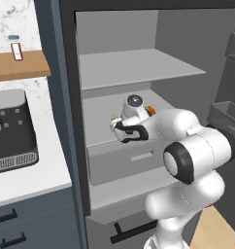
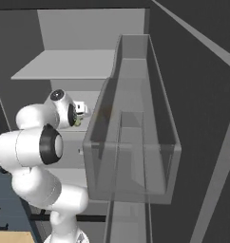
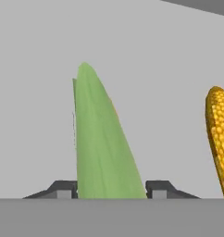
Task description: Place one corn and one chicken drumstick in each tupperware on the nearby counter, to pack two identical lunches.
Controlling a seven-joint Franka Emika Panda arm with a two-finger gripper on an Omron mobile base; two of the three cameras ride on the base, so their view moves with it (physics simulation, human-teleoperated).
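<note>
Green husked corn (image 3: 102, 139) sits between the narrowly parted tips of the hand (image 3: 111, 187) on the fridge shelf (image 1: 102, 124); contact unclear, so its tapered husk could slip, or nudge the yellow corn (image 3: 220, 139) just beside.

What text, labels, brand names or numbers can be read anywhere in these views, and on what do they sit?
None can be read.
The small bottle on the wooden shelf has a white label, too small to read.
The coffee machine on the counter shows knobs, no lettering.
The green-husked corn between the end effector fingertips and the yellow corn carry no marks.
</note>
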